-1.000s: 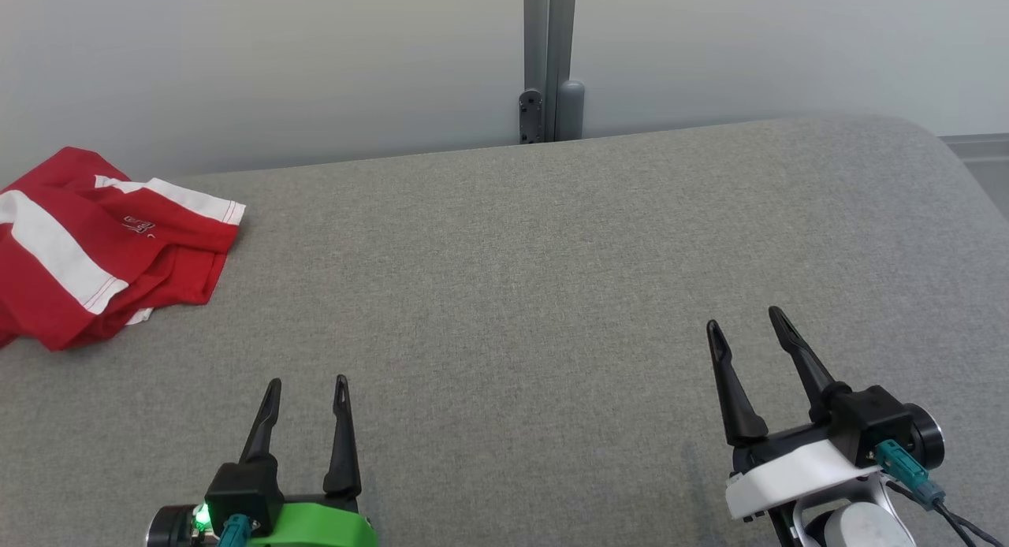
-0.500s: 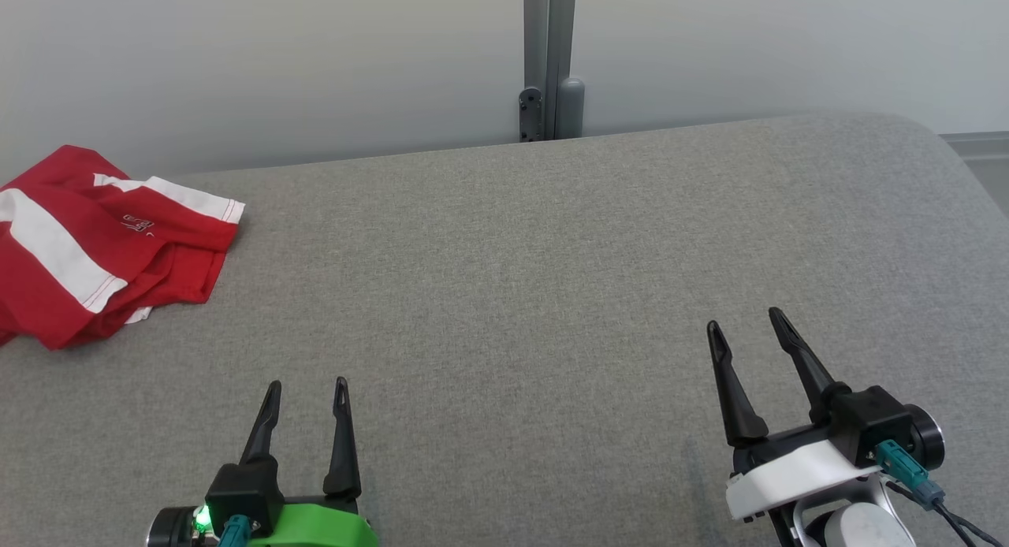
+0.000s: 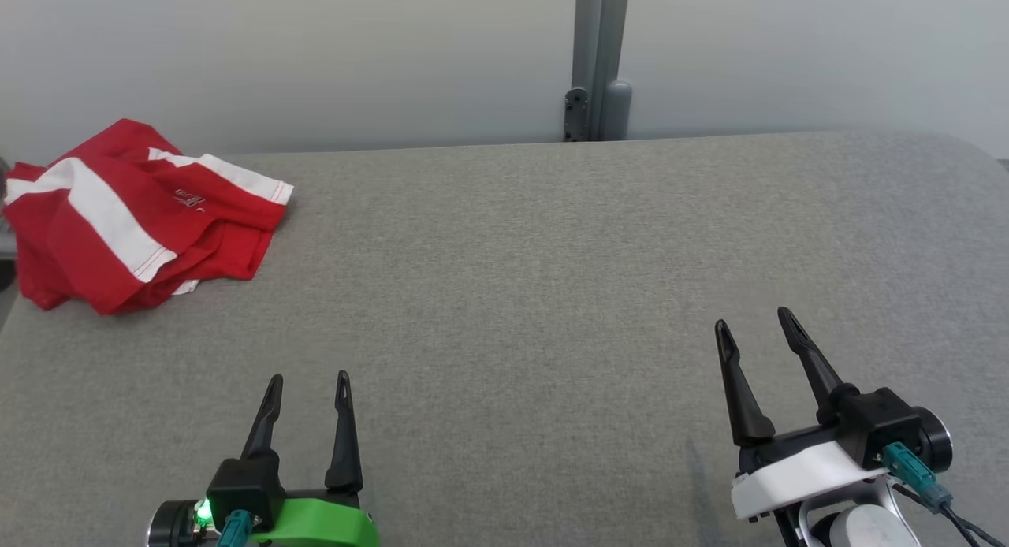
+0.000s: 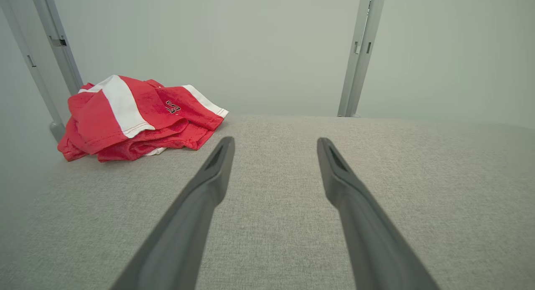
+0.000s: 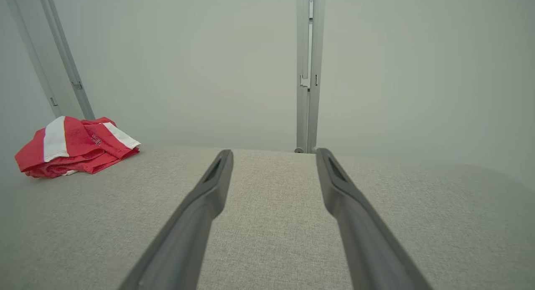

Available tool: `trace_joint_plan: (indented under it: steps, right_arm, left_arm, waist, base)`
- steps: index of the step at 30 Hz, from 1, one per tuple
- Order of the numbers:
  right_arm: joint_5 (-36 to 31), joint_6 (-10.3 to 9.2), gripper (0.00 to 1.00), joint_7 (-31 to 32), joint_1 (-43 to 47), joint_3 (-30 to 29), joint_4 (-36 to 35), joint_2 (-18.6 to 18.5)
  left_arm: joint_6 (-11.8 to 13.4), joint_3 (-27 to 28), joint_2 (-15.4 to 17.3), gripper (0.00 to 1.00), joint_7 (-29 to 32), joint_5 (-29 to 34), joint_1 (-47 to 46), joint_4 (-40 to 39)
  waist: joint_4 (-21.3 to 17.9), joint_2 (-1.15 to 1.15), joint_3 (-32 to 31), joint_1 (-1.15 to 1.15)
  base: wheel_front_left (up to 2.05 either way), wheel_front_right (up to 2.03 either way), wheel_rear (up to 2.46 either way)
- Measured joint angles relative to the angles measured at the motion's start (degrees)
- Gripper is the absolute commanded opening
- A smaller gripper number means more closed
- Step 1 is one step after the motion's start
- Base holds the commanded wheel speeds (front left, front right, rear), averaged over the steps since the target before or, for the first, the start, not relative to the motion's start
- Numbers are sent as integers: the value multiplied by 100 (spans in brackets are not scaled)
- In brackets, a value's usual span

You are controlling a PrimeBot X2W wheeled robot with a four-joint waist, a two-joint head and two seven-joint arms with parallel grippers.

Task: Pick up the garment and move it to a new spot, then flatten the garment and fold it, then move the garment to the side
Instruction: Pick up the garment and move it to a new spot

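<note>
With both pairs of jaws open and empty, the left gripper [image 3: 308,376] should reach the garment [image 3: 134,216] at the bench's [image 3: 512,295] far left corner and pinch a raised fold

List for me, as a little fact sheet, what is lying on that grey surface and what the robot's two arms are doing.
garment: red with white stripes, crumpled in a heap
position: far left of the grey fabric surface
left end effector: open, empty, well short of the heap
right end effector: open, empty, near right
backdrop: grey post against a pale wall
stage: pick-up not yet begun
</note>
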Motion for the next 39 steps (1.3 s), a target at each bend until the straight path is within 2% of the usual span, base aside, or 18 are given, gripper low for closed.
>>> trace_joint_plan:
  steps: [12, 22, 26, 31, 36, 39]
  right_arm:
    - [70, 0, 100, 0, 55, 79, -46, 1]
    - [98, 1, 100, 0, -14, 396, 27, 5]
    - [83, 1, 100, 0, -111, 494, 83, 5]
    - [73, 1, 100, 0, -117, 519, 83, 4]
    - [31, 1, 100, 0, -5, 393, -1, 5]
    - [-27, 1, 100, -1, 1, 309, -104, 0]
  left_arm:
    - [-10, 100, 3, 100, 0, 88, 16, -42]
    - [-23, 301, 9, 100, 0, 105, 199, -220]
    - [32, 290, 9, 100, 0, 31, 270, -328]
    - [60, 221, 9, 100, 0, -16, 330, -346]
    - [-121, 233, 13, 100, 0, -14, 248, -222]
    - [-256, 370, 59, 100, 0, -65, -112, -215]
  waist:
    - [1256, 0, -45, 0]
    - [2329, 0, -87, 0]
    - [2553, 0, -69, 0]
    - [2640, 0, -18, 0]
    - [2667, 0, 27, 0]
    - [2666, 0, 122, 0]
  base:
    - [0, 0, 0]
    - [0, 0, 0]
    - [0, 0, 0]
    - [0, 0, 0]
    - [0, 0, 0]
    - [0, 0, 0]
